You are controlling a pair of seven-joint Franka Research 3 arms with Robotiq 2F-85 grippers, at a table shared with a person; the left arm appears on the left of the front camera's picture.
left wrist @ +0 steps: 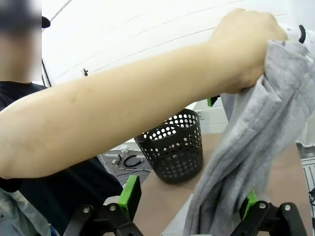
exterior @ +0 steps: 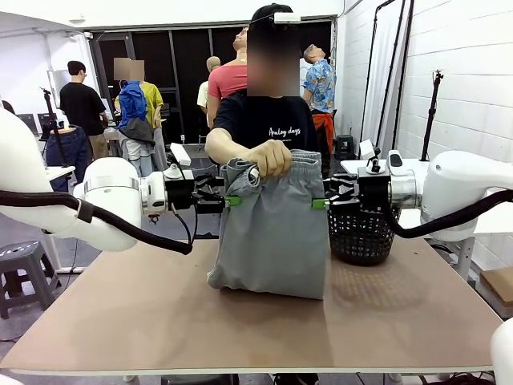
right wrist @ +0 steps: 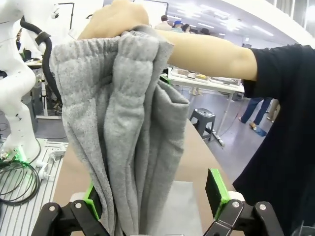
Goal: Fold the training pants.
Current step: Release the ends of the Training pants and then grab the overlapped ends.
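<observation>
A person's hand holds the light grey training pants up by the gathered waistband, and their lower end hangs down straight. My left gripper points at the pants' left edge, my right gripper at their right edge. In the left wrist view the left gripper is open, and the pants hang against its right finger. The right wrist view has the right gripper open, with the pants hanging between its fingers, close to the left pad.
A black mesh basket stands on the table behind my right gripper and also appears beyond the left fingers as the basket. The person's forearm crosses the left wrist view. The near half of the table is bare.
</observation>
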